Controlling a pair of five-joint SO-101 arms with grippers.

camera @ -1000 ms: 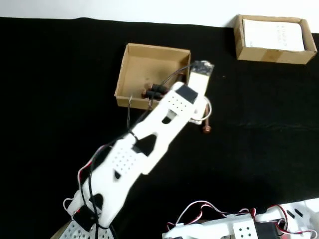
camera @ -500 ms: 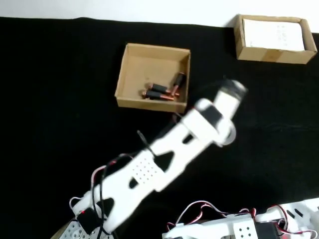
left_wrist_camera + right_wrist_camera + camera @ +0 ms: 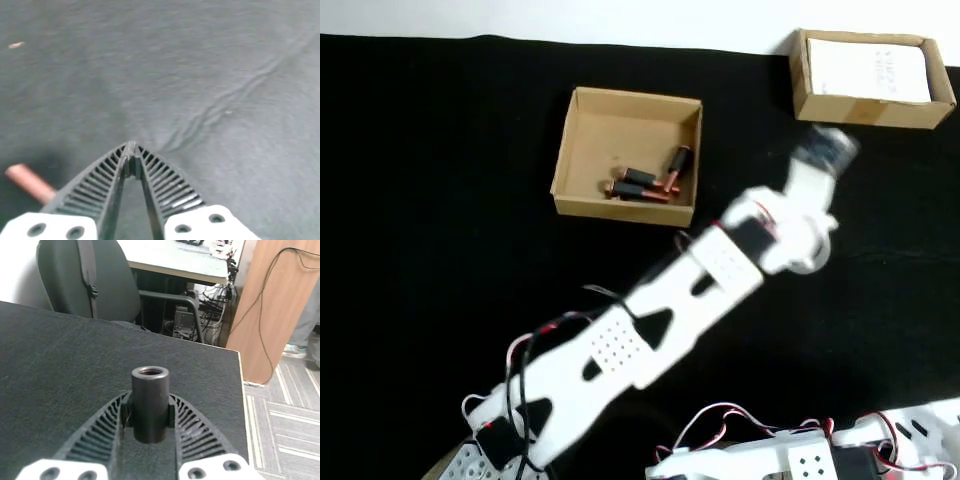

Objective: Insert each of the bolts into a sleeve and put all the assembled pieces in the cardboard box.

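left hand [image 3: 131, 161] closed, empty; bolt [image 3: 30, 182] lies on counter [image 3: 225, 60] just beside it. right hand [image 3: 149, 399] clamps sleeve [image 3: 150, 407] upright, bore up. bolt looks light, stiff, slick; you should pinch its mid-shank.

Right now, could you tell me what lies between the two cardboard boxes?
In the high view, just bare black cloth separates the cardboard box from the booklet box.
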